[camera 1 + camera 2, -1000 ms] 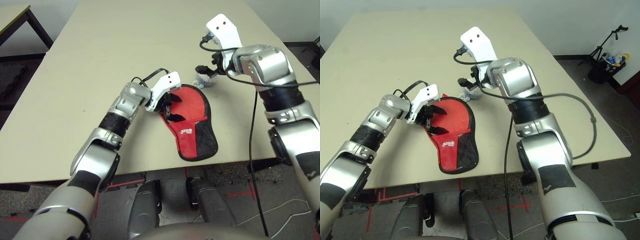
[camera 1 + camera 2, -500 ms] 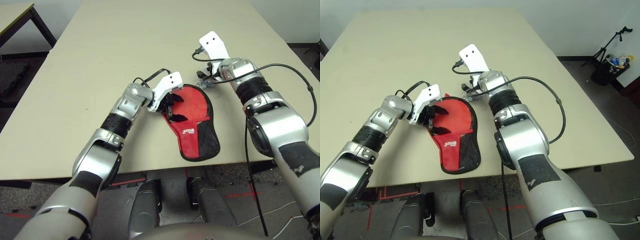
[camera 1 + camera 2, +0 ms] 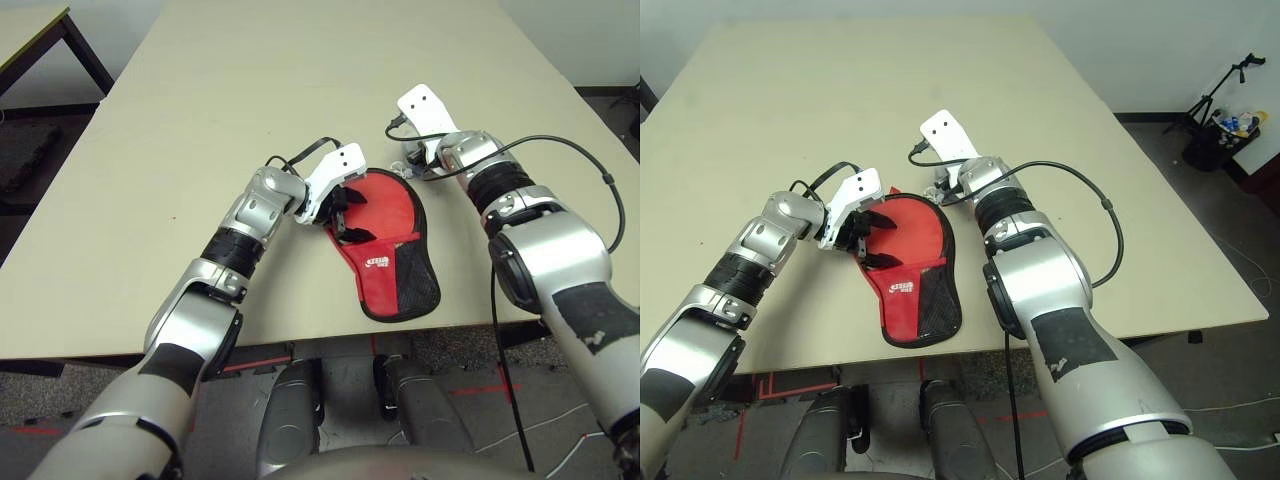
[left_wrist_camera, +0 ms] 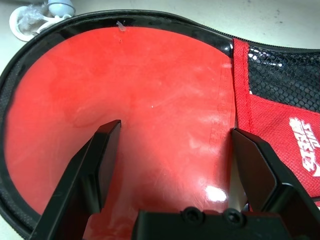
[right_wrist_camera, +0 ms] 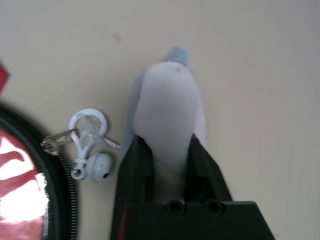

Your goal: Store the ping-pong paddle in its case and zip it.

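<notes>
Closing on the plush charm (image 5: 167,100), the right gripper (image 5: 167,150) has come down from a raised, spread-fingered hover a second ago to the far rim of the case (image 3: 385,240), where its two black fingers now pinch the pale grey-white ball between them. A white clip and small bell (image 5: 87,145) link that charm to the zipper pull (image 5: 55,141) at the case's black edge, so the grip reads as the start of the zipping pull rather than a grab at the case itself.

Across the pouch, the left gripper (image 4: 175,165) has not shifted: its fingers stand spread wide over the red round face of the ping-pong paddle (image 4: 125,115), one finger over the middle of the red, the other at the seam where the mesh pocket (image 4: 280,80) begins. Whether they press down on the surface or hover just above it cannot be told.

The paddle lies flat inside the open case near the table's (image 3: 250,90) front edge, its handle hidden under the red and mesh front. The zipper edge around the round end is not yet closed, so the zipping step appears to lie ahead.
</notes>
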Controlling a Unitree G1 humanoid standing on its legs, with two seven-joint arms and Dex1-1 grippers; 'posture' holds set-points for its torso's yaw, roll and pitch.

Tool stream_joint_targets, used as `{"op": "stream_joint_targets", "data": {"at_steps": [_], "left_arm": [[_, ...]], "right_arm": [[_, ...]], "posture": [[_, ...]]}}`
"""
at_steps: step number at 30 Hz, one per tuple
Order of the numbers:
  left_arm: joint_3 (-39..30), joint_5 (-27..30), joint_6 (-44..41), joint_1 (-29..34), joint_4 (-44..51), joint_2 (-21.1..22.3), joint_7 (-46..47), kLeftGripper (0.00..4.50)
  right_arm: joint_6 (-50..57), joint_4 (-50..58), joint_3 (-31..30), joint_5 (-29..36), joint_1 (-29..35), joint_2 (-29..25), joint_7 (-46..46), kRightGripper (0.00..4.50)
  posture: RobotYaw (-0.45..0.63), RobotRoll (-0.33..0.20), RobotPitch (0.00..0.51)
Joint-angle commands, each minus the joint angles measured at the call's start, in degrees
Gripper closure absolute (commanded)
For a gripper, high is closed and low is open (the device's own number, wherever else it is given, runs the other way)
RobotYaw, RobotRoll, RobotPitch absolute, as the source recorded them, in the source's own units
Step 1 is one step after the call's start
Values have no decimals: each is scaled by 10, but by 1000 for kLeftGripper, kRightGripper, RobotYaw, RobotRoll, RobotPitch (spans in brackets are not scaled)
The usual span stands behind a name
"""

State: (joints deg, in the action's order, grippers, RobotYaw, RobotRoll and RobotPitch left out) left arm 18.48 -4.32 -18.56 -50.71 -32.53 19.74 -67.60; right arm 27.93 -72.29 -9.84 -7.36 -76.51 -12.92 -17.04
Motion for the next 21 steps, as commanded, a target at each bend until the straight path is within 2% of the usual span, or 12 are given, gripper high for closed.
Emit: {"op": "stream_joint_targets", "data": {"at_steps": [1, 5, 8, 14, 18, 20, 21], "left_arm": [[16, -12, -2, 11, -26, -4, 12, 0], [16, -13, 4, 7, -35, -9, 14, 0], [15, -14, 11, 3, -44, -11, 14, 0], [19, -18, 27, -5, -67, -17, 14, 0], [19, -18, 35, -13, -80, -23, 14, 0], [19, -18, 39, -17, -86, -25, 13, 0], [20, -19, 42, -19, -90, -25, 13, 0]], "right_arm": [[9, 6, -7, -23, -8, -25, -16, 4262], [36, 37, -31, -47, 8, -55, -73, 4353], [90, 117, -68, -66, 46, -88, -150, 4356], [266, 464, -141, -69, 187, -199, -303, 4365], [357, 672, -175, -48, 268, -299, -381, 4368], [389, 773, -186, -26, 309, -368, -426, 4369], [398, 839, -189, -6, 337, -421, -461, 4372]], "posture": [[-120, 0, 142], [-134, 0, 143], [-149, 0, 145], [-173, 0, 145], [-183, 0, 145], [-192, 0, 145], [-196, 0, 145]]}}
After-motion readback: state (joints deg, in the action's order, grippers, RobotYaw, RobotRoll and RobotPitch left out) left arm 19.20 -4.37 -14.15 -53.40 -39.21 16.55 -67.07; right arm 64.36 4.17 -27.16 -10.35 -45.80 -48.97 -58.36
